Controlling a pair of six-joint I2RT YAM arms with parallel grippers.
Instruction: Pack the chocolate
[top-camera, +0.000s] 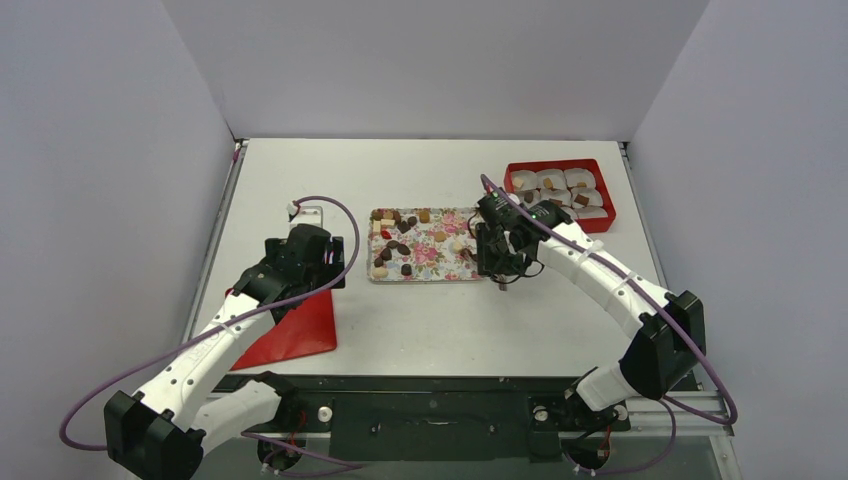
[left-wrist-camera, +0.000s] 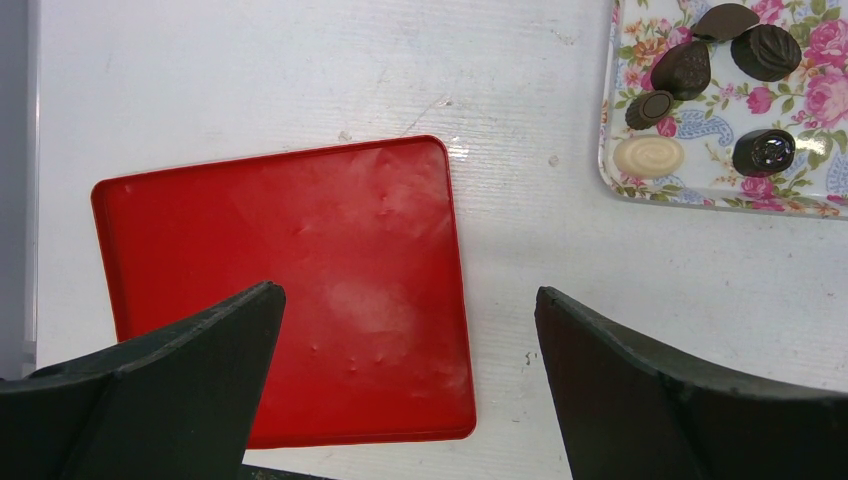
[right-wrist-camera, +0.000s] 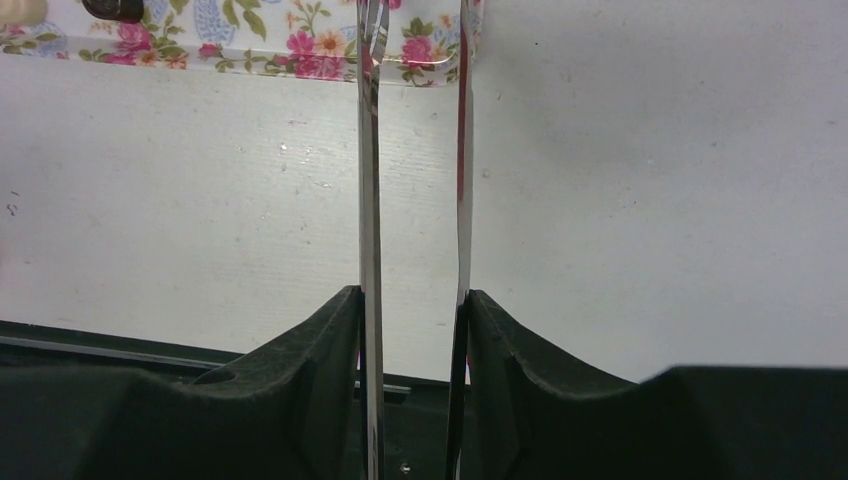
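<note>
Right hand (right-wrist-camera: 412, 300) clamped on tweezers (right-wrist-camera: 371, 160), tips at the tray (right-wrist-camera: 250, 55) corner; left hand (left-wrist-camera: 405, 300) apart. We advise centring the tips over one chocolate (left-wrist-camera: 650, 156) before squeezing.

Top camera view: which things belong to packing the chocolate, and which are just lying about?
In the job: chocolates, flowered tray, red box, paper cups, tweezers in the right gripper.
Lying about: red lid under the open left gripper.
</note>
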